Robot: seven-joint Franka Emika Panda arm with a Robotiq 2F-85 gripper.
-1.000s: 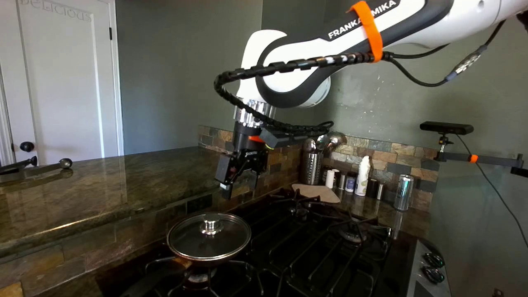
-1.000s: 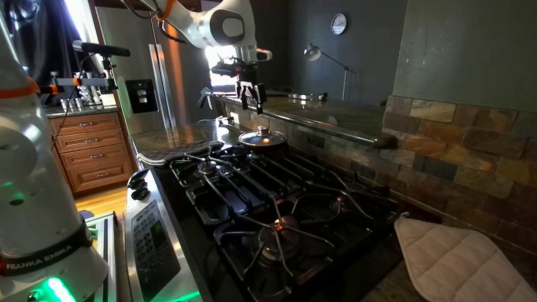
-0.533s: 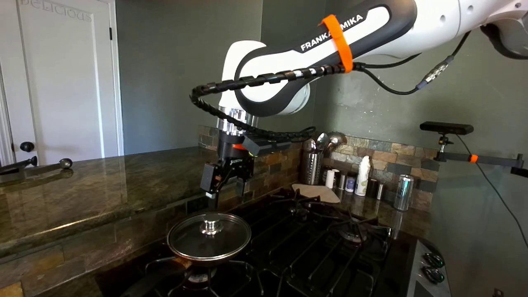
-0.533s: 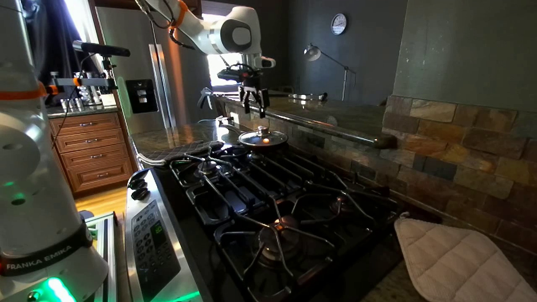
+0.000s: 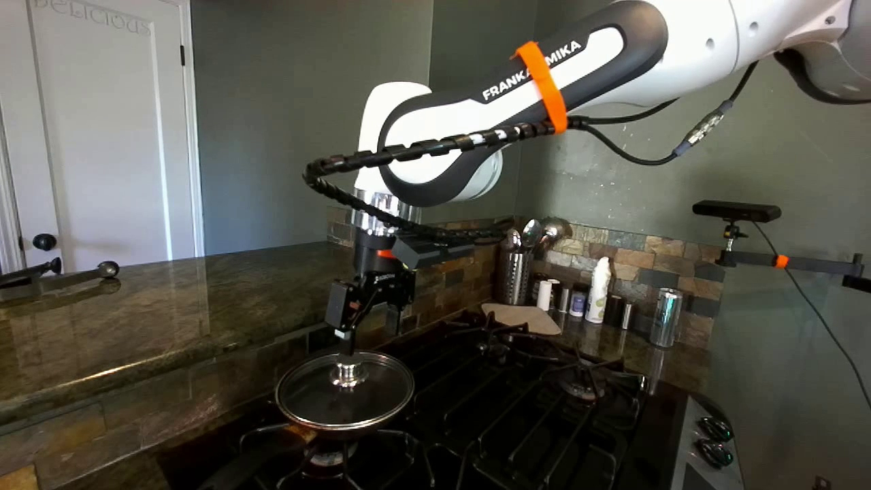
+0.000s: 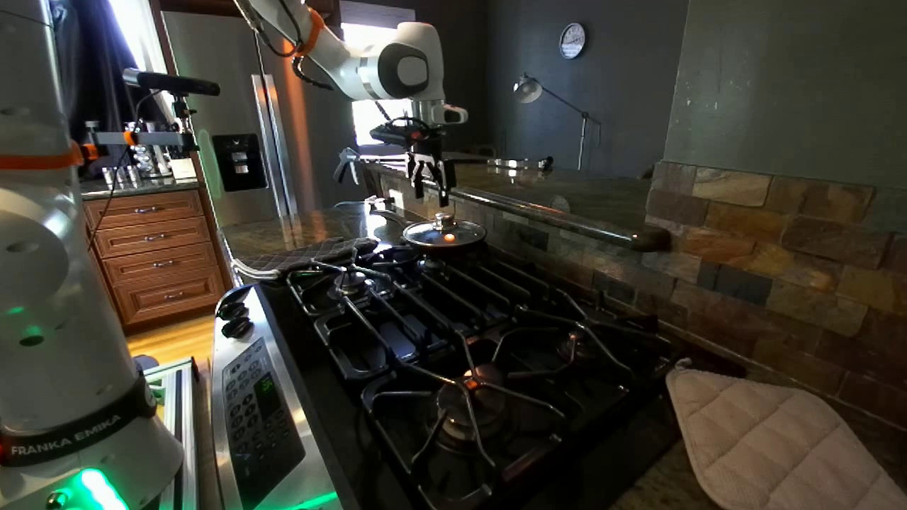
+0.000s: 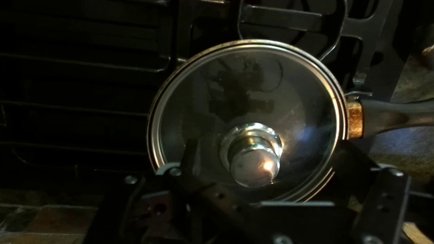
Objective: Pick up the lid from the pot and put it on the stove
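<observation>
The lid [image 7: 244,105] sits level on the pot [image 5: 350,435], just below the pincer [image 6: 431,196], whose two fingers stand spread wide. In an exterior view one fingertip [image 5: 346,344] lines up with the top of the lid's knob [image 5: 348,375]; whether they touch I cannot tell. In the wrist view the knob shows off-centre between the fingers, nearer one than the other. The pot rests over a burner [image 5: 329,454] at one end of the stove [image 5: 517,422], its dark handle [image 7: 396,115] jutting out from a brown collar [image 7: 355,120]. Close along that side, a tiled wall [image 5: 156,422] rises to a raised stone ledge [image 5: 238,292] near the pincer. At the stove's opposite end lie a pale quilted pad [image 6: 772,432] and, standing on the stone surface [image 5: 629,348], a utensil holder [image 5: 515,279], a white bottle [image 5: 599,292] and a steel canister [image 5: 667,318]. The lid is round clear glass with a shiny metal rim [image 7: 254,42]; its polished knob catches a bright glint, and a dark reflection spreads over the glass.
</observation>
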